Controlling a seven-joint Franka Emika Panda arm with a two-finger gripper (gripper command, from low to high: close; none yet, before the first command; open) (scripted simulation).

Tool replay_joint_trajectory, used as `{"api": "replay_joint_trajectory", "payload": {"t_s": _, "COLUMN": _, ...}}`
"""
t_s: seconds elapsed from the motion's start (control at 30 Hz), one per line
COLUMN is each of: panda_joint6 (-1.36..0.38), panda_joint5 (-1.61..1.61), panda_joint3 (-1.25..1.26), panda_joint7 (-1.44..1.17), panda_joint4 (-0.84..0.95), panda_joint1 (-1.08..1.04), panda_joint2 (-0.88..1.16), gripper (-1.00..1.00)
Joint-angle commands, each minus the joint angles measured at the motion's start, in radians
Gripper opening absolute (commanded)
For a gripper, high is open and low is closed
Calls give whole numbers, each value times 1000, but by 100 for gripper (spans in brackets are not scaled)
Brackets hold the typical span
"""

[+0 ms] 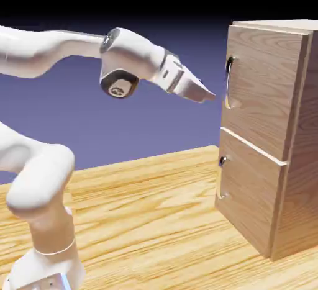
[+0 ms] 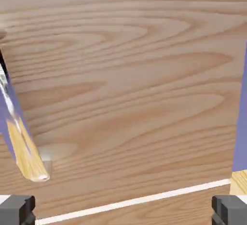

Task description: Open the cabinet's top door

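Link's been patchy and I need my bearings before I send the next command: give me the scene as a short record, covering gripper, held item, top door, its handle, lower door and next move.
gripper: open, pointed toward the cabinet
held item: none
top door: closed
top door handle: curved silver bar, not between the fingertips; off to the left in the hand view
lower door: closed
next move: probably line up with the handle, then close on it

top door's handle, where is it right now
In the hand view, the handle runs down the left side of the top door, its lower end above the white gap line.
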Motion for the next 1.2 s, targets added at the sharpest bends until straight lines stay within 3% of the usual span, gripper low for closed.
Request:
{"api": "replay_joint_trajectory", "payload": {"t_s": 0.0, "panda_joint6": -9, "panda_joint5": 44, "panda_joint3": 20, "panda_joint7": -21, "panda_joint4": 5, "panda_joint1": -22, "panda_joint2": -16, "gripper": 0}}
{"api": "replay_joint_trajectory", "payload": {"t_s": 1.17, "panda_joint6": -293, "panda_joint5": 1479, "panda_joint3": 686, "panda_joint7": -722, "panda_joint4": 176, "panda_joint1": -731, "panda_joint2": -543, "gripper": 0}}
